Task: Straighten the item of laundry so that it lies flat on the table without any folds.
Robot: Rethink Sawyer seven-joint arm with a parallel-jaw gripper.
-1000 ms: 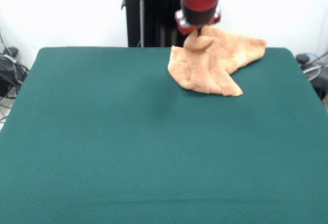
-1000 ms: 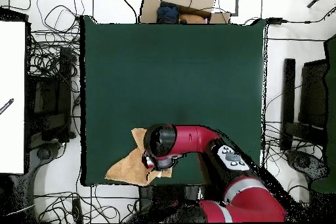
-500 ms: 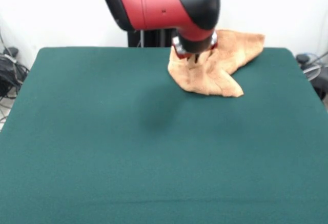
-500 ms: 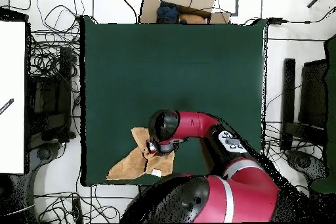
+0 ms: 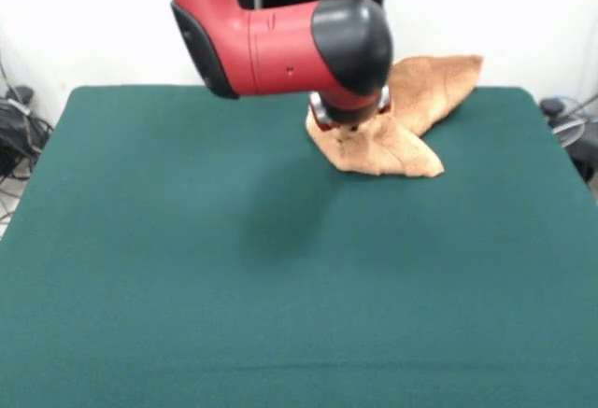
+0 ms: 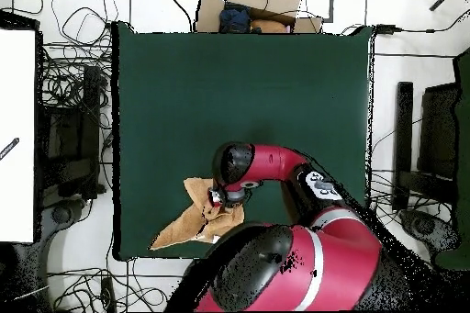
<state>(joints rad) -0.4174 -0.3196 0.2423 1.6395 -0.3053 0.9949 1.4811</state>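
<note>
The item of laundry (image 5: 404,143), a peach-orange towel, lies crumpled at the table's far right in the front view, one corner reaching past the far edge. My gripper (image 5: 351,129) presses down into its left part under the red and black arm head, and the cloth rises in a tent to it, so it is shut on the towel. From overhead the towel (image 6: 191,223) sits bunched at the bottom left edge of the table (image 6: 239,89), with the gripper (image 6: 218,202) over its right part. The green table (image 5: 234,268) spreads wide around it.
A cardboard box (image 6: 253,1) sits beyond the table's top edge in the overhead view. Tangled cables (image 6: 78,80) and a white panel (image 6: 16,135) lie to the left, dark equipment (image 6: 431,144) to the right. Cables (image 5: 14,128) also show left of the table in front.
The arm has swung forward over the table and the gripper has dropped lower, while the towel has stayed near the far edge. The towel's raised peak has flattened.
</note>
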